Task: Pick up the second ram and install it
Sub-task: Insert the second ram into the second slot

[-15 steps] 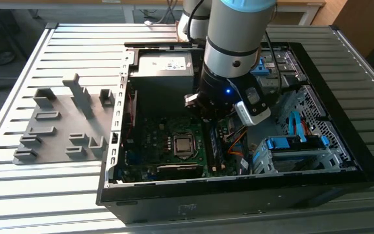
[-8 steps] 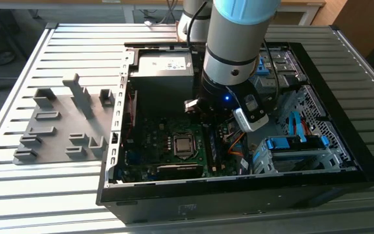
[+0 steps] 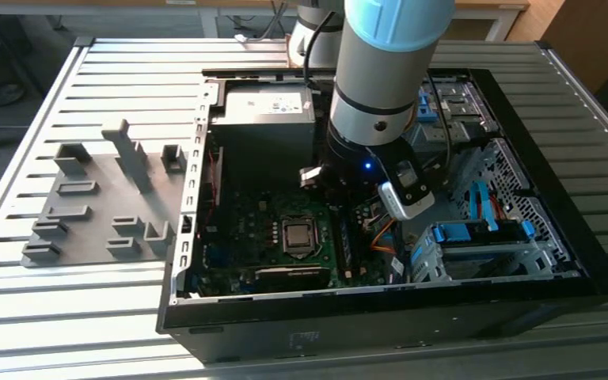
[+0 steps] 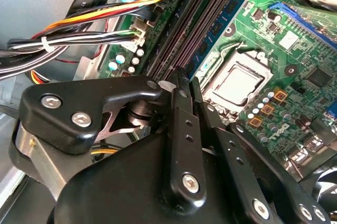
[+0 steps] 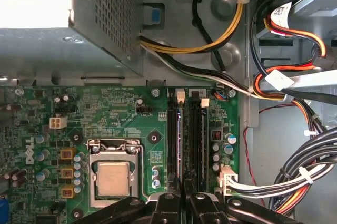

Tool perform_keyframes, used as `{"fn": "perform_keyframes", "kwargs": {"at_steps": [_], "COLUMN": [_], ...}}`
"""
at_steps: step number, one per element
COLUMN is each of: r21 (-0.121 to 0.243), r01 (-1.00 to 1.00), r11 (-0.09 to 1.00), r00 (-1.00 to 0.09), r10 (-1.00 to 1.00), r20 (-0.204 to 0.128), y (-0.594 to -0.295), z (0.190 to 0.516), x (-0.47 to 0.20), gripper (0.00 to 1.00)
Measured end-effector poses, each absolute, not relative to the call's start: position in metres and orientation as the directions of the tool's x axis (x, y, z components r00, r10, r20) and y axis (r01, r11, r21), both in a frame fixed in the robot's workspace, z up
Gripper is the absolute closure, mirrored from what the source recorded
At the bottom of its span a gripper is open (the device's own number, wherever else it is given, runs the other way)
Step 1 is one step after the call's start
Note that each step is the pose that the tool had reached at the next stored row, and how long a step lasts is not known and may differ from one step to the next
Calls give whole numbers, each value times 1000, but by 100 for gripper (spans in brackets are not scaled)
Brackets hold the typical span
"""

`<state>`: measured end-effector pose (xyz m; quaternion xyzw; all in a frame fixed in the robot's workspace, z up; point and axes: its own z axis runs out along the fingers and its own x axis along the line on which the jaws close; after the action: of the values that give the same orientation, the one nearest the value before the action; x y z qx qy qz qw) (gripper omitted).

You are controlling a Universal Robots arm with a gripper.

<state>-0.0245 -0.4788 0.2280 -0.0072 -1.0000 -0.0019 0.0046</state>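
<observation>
1. An open black desktop computer case (image 3: 557, 261) lies on a ribbed metal table (image 3: 29, 317). One silver and pale blue robot arm (image 3: 389, 79) reaches down into it.
2. In both wrist views, the black two-fingered gripper (image 5: 184, 196) sits low over the green motherboard (image 5: 116, 113). It is at one end of the black memory slots (image 5: 172, 139).
3. The jaws are drawn almost together. They appear to pinch the thin top edge of the slim, long blue-green circuit-board strip, the second ram (image 5: 183, 145). It stands on edge among the slots, beside the square silver processor (image 5: 113, 177). I cannot tell whether it is fully seated.
4. Risks, as I judge them:
   - If the strip is slightly out of line with its slot, downward force could bend it or flex the board.
   - Because the grip is at one end, that end could sink first and leave the strip tilted.
   - A closed end latch or a reversed notch would block it.
   - The bundle of orange, yellow, black and white cables (image 5: 274, 87) lies near the slots and could snag the wrist.
5. Counts:
   - one arm
   - one gripper
   - one processor
   - one gripped memory strip
   - what looks like four parallel slots, though that count is uncertain
   - one grey plastic slotted rack (image 3: 104, 198) on the table outside the case
</observation>
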Motion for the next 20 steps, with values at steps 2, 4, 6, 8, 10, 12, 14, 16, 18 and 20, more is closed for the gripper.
{"fn": "perform_keyframes", "kwargs": {"at_steps": [2, 4, 6, 8, 10, 12, 14, 16, 18, 20], "r21": [4, 4, 5, 6, 6, 6, 7, 9, 10, 10], "r01": [14, 14, 14, 15, 17, 17, 18, 20, 24, 31], "r11": [1000, 1000, 1000, 1000, 1000, 1000, 1000, 1000, 1000, 999], "r00": [-1000, -1000, -1000, -1000, -1000, -1000, -1000, -1000, -1000, -999], "r10": [14, 14, 14, 15, 17, 17, 18, 20, 24, 31], "r20": [9, 9, 9, 9, 9, 9, 9, 9, 9, 9], "y": [-479, -479, -479, -479, -479, -479, -479, -479, -479, -479], "z": [228, 228, 228, 227, 222, 220, 219, 219, 218, 218], "x": [-25, -24, -25, -24, -25, -24, -25, -25, -24, -24], "gripper": [86, 86, 86, 86, 86, 86, 86, 86, 86, 86]}}
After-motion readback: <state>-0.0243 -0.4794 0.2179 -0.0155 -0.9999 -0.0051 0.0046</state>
